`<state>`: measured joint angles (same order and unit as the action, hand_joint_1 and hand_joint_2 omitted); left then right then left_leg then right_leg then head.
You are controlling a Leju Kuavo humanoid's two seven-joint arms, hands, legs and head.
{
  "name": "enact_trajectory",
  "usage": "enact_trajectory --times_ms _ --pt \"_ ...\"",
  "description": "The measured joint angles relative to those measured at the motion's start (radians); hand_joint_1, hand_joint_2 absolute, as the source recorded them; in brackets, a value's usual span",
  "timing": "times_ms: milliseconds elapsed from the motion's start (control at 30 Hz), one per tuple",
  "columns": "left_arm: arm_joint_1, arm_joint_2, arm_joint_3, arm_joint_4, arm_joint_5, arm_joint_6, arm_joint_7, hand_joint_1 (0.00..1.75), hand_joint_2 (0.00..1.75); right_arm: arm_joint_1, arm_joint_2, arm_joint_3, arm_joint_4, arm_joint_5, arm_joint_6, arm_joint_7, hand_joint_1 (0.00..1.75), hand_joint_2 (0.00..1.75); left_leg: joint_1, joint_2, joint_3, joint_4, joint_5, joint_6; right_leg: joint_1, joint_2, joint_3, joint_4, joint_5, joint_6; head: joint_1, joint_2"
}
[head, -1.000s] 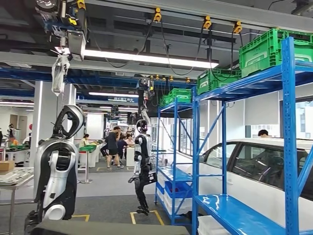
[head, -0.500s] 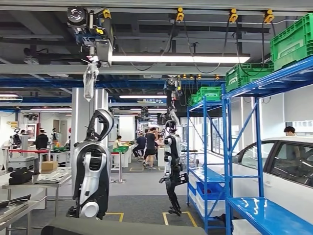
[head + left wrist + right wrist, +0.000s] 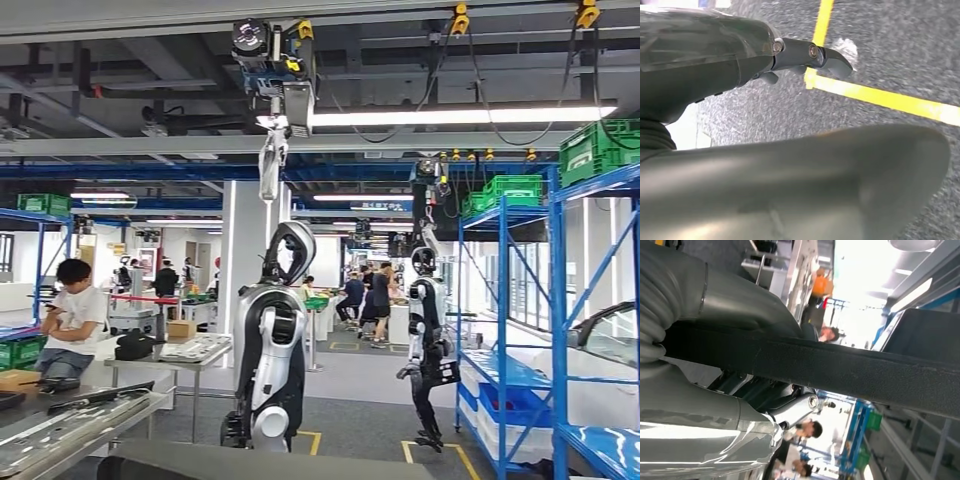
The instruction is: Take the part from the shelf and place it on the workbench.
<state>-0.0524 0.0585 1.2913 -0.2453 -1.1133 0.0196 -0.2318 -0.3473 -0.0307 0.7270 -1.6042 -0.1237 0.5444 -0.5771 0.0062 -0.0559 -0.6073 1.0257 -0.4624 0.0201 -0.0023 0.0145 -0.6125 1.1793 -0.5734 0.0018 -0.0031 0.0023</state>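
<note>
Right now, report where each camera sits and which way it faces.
Head view: high on the body, facing forward across the hall at blue shelf and workbench; the dark part edges in below.
Left wrist view: behind the left hand, looking down at yellow floor lines.
Right wrist view: behind the right hand, which holds the dark part.
Shared: head and right wrist views both show the dark part.

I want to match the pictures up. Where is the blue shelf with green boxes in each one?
Head view: the blue shelf stands at the right, just past the dark robot.
Right wrist view: the blue shelf is small and far off.
Left wrist view: not in it; this one looks down at grey floor.
Shared landmark: the green boxes on the shelf.
</note>
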Motion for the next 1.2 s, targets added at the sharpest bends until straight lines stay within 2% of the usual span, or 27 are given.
enact_trajectory --times_ms 67,100,133,167,200,267,333,367,400,433,467,533,567,600,633,700,767,833,867,900,933,967,1000,1067,1100,1133,1200 --pt "-0.001 -0.002 0.000 0.000 -0.003 0.000 0.000 0.00 1.75 0.000 0.000 -0.001 0.000 -0.001 0.000 -0.001 1.75 1.75 -0.001 -0.023 -0.001 0.001 0.002 -0.002 0.004 0.040 0.048 -0.118 0.058 -0.015 0.001 0.000" --pt "-0.001 -0.003 0.000 0.000 -0.004 0.000 0.000 0.00 1.75 0.001 0.000 -0.002 -0.001 -0.001 0.000 -0.001 1.75 1.75 0.001 -0.032 -0.005 0.001 0.004 -0.005 0.005 0.053 0.059 -0.148 0.067 -0.019 0.001 0.000" --pt "0.000 -0.004 0.000 0.000 -0.006 0.000 0.000 0.00 1.75 0.001 0.001 -0.003 -0.001 -0.002 0.000 -0.001 1.75 1.75 0.003 -0.041 -0.008 0.001 0.007 -0.010 0.006 0.055 0.061 -0.156 0.065 -0.020 0.002 0.000" --pt "0.003 -0.004 0.000 0.000 -0.007 0.000 0.000 0.00 1.75 0.001 0.002 -0.004 -0.001 -0.002 0.000 -0.001 1.75 1.75 0.005 -0.050 -0.012 0.000 0.010 -0.016 0.006 0.047 0.063 -0.163 0.066 -0.020 0.002 0.000" --pt "0.006 -0.004 0.000 0.000 -0.007 0.000 0.000 0.00 1.75 0.000 0.004 -0.004 -0.001 -0.002 0.000 -0.001 1.75 1.75 0.004 -0.048 -0.015 0.001 0.010 -0.020 0.005 0.036 0.065 -0.169 0.068 -0.022 0.002 0.000" --pt "0.008 -0.005 0.000 0.000 -0.008 -0.001 0.000 0.00 1.75 0.000 0.009 -0.005 -0.002 -0.002 0.000 -0.002 1.75 1.75 0.002 -0.015 -0.032 0.036 -0.018 -0.028 0.000 0.015 0.069 -0.180 0.074 -0.027 0.002 0.000" --pt "0.004 -0.006 0.000 0.000 -0.008 -0.001 -0.002 0.00 1.75 0.003 0.011 -0.005 -0.002 -0.002 0.000 -0.002 1.75 1.75 0.004 0.027 -0.082 0.146 -0.080 -0.037 -0.001 -0.011 0.070 -0.184 0.076 -0.030 0.002 0.000" --pt "0.001 -0.006 0.000 0.000 -0.008 -0.002 -0.003 0.00 1.75 0.004 0.011 -0.005 -0.002 -0.002 0.000 -0.001 1.75 1.75 0.007 0.035 -0.110 0.209 -0.106 -0.042 0.000 -0.025 0.069 -0.183 0.076 -0.030 0.002 0.000" --pt "0.001 -0.007 0.000 0.000 -0.009 -0.004 -0.003 0.00 1.75 0.006 0.011 -0.005 -0.002 -0.001 0.000 -0.001 1.75 1.75 0.011 0.039 -0.128 0.252 -0.118 -0.047 0.000 -0.038 0.069 -0.183 0.076 -0.030 0.002 0.000" --pt "0.003 -0.007 0.000 0.000 -0.010 -0.006 -0.003 0.00 1.75 0.007 0.011 -0.005 -0.001 -0.001 0.000 -0.001 1.75 1.75 0.015 0.043 -0.128 0.260 -0.112 -0.051 0.000 -0.049 0.069 -0.183 0.075 -0.029 0.002 0.000" --pt "0.004 -0.008 0.000 0.000 -0.012 -0.007 -0.003 0.00 1.75 0.008 0.011 -0.005 -0.001 -0.001 0.000 -0.001 1.75 1.75 0.018 0.049 -0.108 0.227 -0.090 -0.054 0.000 -0.059 0.070 -0.182 0.074 -0.027 0.002 0.000" --pt "0.006 -0.008 0.000 0.000 -0.017 -0.007 -0.003 0.00 1.75 0.008 0.011 -0.005 -0.001 -0.002 0.000 -0.001 1.75 1.75 0.019 0.085 -0.032 0.093 -0.036 -0.056 0.001 -0.078 0.072 -0.180 0.070 -0.021 0.002 0.000" --pt "0.004 -0.009 0.000 0.000 -0.020 -0.007 -0.002 0.00 1.75 0.008 0.011 -0.006 -0.001 -0.002 0.000 -0.001 1.75 1.75 0.017 0.102 -0.003 0.038 -0.018 -0.051 0.003 -0.086 0.073 -0.178 0.068 -0.016 0.002 0.000" --pt "0.003 -0.010 0.000 0.000 -0.022 -0.007 -0.002 0.00 1.75 0.008 0.011 -0.006 -0.002 -0.003 -0.001 0.000 1.75 1.75 0.014 0.114 0.014 0.005 -0.012 -0.045 0.005 -0.093 0.074 -0.177 0.066 -0.010 0.002 0.000" --pt "0.003 -0.011 0.000 0.000 -0.024 -0.007 -0.001 0.00 1.75 0.009 0.011 -0.006 -0.002 -0.004 -0.001 0.000 1.75 1.75 0.010 0.116 0.016 -0.004 -0.014 -0.038 0.007 -0.100 0.075 -0.176 0.064 -0.004 0.002 0.000" --pt "0.008 -0.012 0.000 0.000 -0.027 -0.006 0.001 0.00 1.75 0.011 0.011 -0.006 -0.003 -0.004 -0.002 0.001 1.75 1.75 0.009 0.097 0.012 -0.005 -0.009 -0.025 0.004 -0.108 0.078 -0.176 0.061 0.008 0.002 0.000" --pt "0.010 -0.013 0.000 0.000 -0.027 -0.006 0.002 0.00 1.75 0.013 0.011 -0.007 -0.005 -0.006 -0.004 0.001 1.75 1.75 0.011 0.081 0.011 -0.007 -0.004 -0.013 -0.001 -0.080 0.068 -0.146 0.032 0.019 0.002 0.000" --pt "0.009 -0.013 0.000 0.000 -0.027 -0.005 0.002 0.00 1.75 0.021 0.008 -0.009 -0.006 -0.008 -0.007 0.001 1.75 1.75 0.011 0.062 0.009 -0.008 -0.002 -0.005 -0.003 -0.038 0.024 -0.038 -0.033 0.022 0.002 0.000" --pt "0.008 -0.013 0.000 0.000 -0.028 -0.005 0.002 0.00 1.75 0.027 0.006 -0.010 -0.006 -0.008 -0.008 0.001 1.75 1.75 0.010 0.052 0.008 -0.008 -0.001 -0.002 -0.003 -0.027 -0.008 0.033 -0.065 0.022 0.002 0.000" --pt "0.008 -0.013 0.000 0.000 -0.028 -0.005 0.002 0.00 1.75 0.034 0.004 -0.011 -0.007 -0.008 -0.009 0.001 1.75 1.75 0.008 0.040 0.008 -0.007 -0.001 -0.001 -0.003 -0.022 -0.033 0.088 -0.082 0.021 0.002 0.000" --pt "0.010 -0.013 0.000 0.000 -0.029 -0.005 0.002 0.00 1.75 0.041 0.002 -0.011 -0.007 -0.008 -0.010 0.002 1.75 1.75 0.006 0.028 0.008 -0.007 -0.001 0.000 -0.002 -0.020 -0.045 0.111 -0.082 0.019 0.002 0.000" --pt "0.012 -0.014 0.000 0.000 -0.030 -0.005 0.002 0.00 1.75 0.046 0.001 -0.010 -0.009 -0.007 -0.012 0.003 1.75 1.75 0.005 0.016 0.009 -0.007 -0.001 0.000 -0.002 -0.016 -0.037 0.093 -0.060 0.017 0.002 0.000" --pt "0.013 -0.014 0.000 0.000 -0.030 -0.005 0.002 0.00 1.75 0.050 0.001 -0.010 -0.012 -0.006 -0.013 0.004 1.75 1.75 0.004 0.005 0.010 -0.006 -0.001 0.000 -0.002 -0.008 -0.013 0.038 -0.024 0.013 0.002 0.000" --pt "0.014 -0.016 0.000 0.000 -0.032 -0.006 0.001 0.00 1.75 0.053 0.001 -0.010 -0.020 -0.005 -0.016 0.007 1.75 1.75 0.003 -0.018 0.010 -0.005 0.000 -0.002 -0.003 0.033 0.047 -0.097 0.042 0.004 0.002 0.000" --pt "0.013 -0.017 0.000 0.000 -0.032 -0.006 0.000 0.00 1.75 0.054 0.001 -0.010 -0.023 -0.005 -0.017 0.008 1.75 1.75 0.003 -0.029 0.008 -0.004 0.002 -0.005 -0.003 0.050 0.067 -0.142 0.058 0.001 0.002 0.000" --pt "0.013 -0.018 0.000 0.000 -0.033 -0.006 0.000 0.00 1.75 0.054 0.001 -0.010 -0.025 -0.005 -0.017 0.008 1.75 1.75 0.004 -0.039 0.004 -0.004 0.004 -0.009 -0.002 0.060 0.075 -0.164 0.061 0.001 0.002 0.000" --pt "0.017 -0.018 0.001 0.000 -0.035 -0.006 -0.002 0.00 1.75 0.055 0.001 -0.010 -0.029 -0.005 -0.018 0.009 1.75 1.75 0.008 -0.053 -0.002 -0.004 0.008 -0.019 -0.001 0.045 0.078 -0.173 0.061 -0.003 0.002 0.000"
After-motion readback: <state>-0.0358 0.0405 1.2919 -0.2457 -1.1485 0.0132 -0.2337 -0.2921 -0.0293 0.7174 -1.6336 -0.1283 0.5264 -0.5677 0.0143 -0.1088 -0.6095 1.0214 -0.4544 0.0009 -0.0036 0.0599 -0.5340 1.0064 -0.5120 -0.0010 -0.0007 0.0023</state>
